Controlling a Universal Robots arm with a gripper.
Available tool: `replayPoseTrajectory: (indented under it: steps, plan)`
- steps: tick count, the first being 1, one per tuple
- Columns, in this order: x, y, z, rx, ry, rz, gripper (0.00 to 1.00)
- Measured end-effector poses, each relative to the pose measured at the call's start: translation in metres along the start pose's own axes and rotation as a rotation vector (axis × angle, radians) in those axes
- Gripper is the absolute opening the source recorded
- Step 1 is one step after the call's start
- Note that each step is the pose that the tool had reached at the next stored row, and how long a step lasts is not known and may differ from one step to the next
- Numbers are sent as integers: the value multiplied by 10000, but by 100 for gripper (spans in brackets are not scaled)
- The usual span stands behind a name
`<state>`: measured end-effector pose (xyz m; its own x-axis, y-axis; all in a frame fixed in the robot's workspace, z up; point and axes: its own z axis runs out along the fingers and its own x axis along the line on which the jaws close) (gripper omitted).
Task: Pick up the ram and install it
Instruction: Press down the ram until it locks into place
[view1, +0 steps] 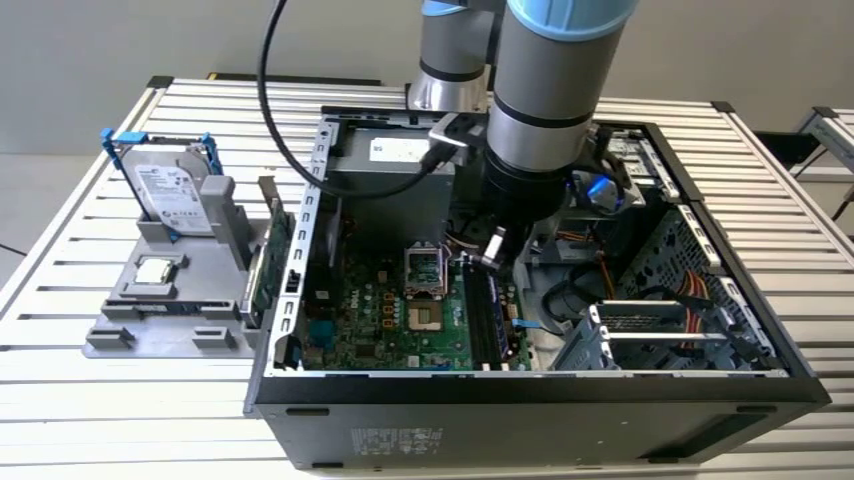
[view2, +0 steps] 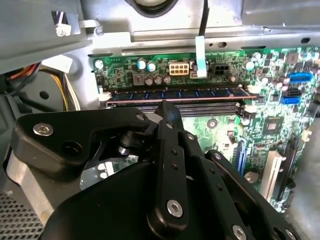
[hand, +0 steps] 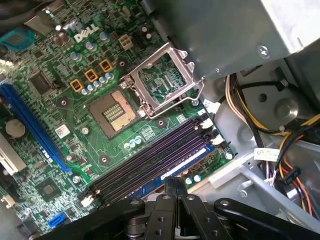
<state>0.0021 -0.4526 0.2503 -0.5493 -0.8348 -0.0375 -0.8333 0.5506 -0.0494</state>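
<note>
Ram (view2: 175, 95) sits seated in its motherboard slot just beyond the hand (view2: 167, 112), fingers together.

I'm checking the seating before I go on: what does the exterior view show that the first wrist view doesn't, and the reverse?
Exterior view: the arm reaching down into the open case, and at the exterior view's left a grey holder with the hard drive and the processor chip, on the slatted table.
First wrist view: the white latches at the slot ends and the gold contacts of the processor socket.
Both: the gripper close above the ram, which sits in a slot beside the open processor socket.
</note>
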Motion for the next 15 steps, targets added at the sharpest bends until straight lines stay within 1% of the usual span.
replayPoseTrajectory:
  steps: [6, 11, 15]
  plan:
    - [0, 0, 0, -33, -44, -882, 0]
    - [0, 0, 0, -51, -68, -1353, 0]
    - [0, 0, 0, -61, -81, -1615, 0]
